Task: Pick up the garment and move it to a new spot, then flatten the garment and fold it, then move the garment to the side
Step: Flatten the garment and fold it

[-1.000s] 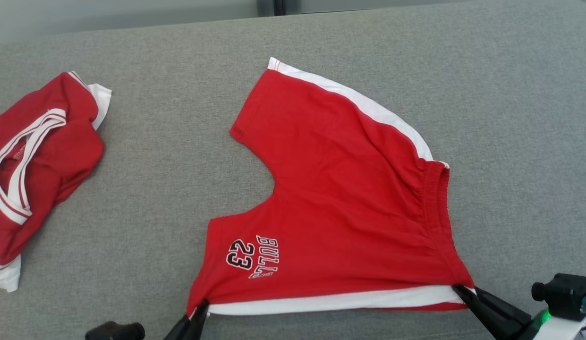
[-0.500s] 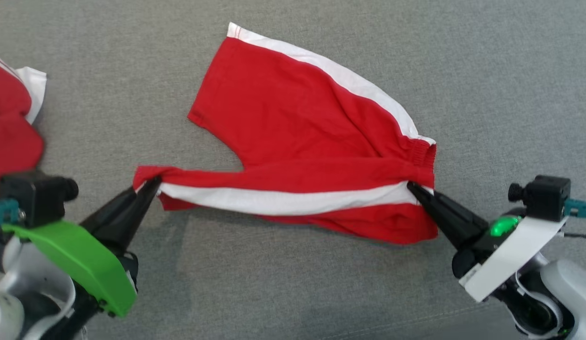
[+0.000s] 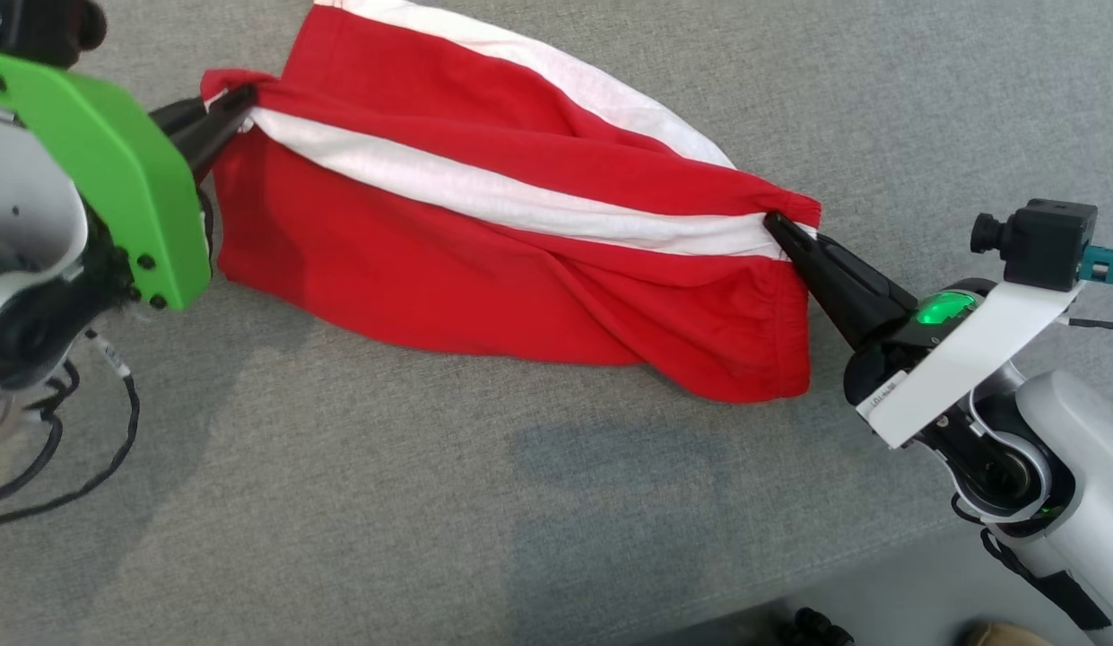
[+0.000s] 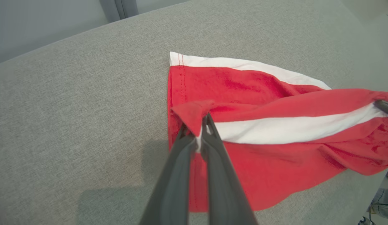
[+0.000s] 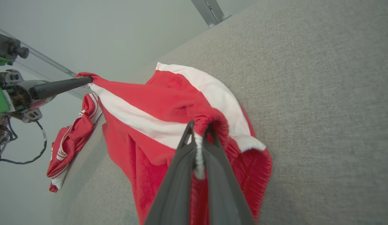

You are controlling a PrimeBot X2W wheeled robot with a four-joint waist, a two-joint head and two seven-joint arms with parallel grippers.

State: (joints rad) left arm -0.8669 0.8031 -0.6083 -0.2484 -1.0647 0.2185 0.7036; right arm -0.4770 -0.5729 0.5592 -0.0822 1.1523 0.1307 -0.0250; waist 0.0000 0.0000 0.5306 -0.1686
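the red shorts (image 3: 484, 269) hang stretched between both grippers above the grey cushion (image 3: 430, 502), lower fold touching it. the left gripper (image 3: 238, 100) pinches the leg hem corner; the right gripper (image 3: 776, 224) pinches the waistband corner. another red garment (image 5: 72, 137) lies well apart.

Nothing can be read for certain. One candidate only: a short line of small dark print (image 3: 888, 391) at the near end of the white plate (image 3: 969, 345) mounted behind the right gripper (image 3: 777, 222), on the right of the scene in the head view. The characters are too small and blurred to make out, and letters cannot be told from digits.
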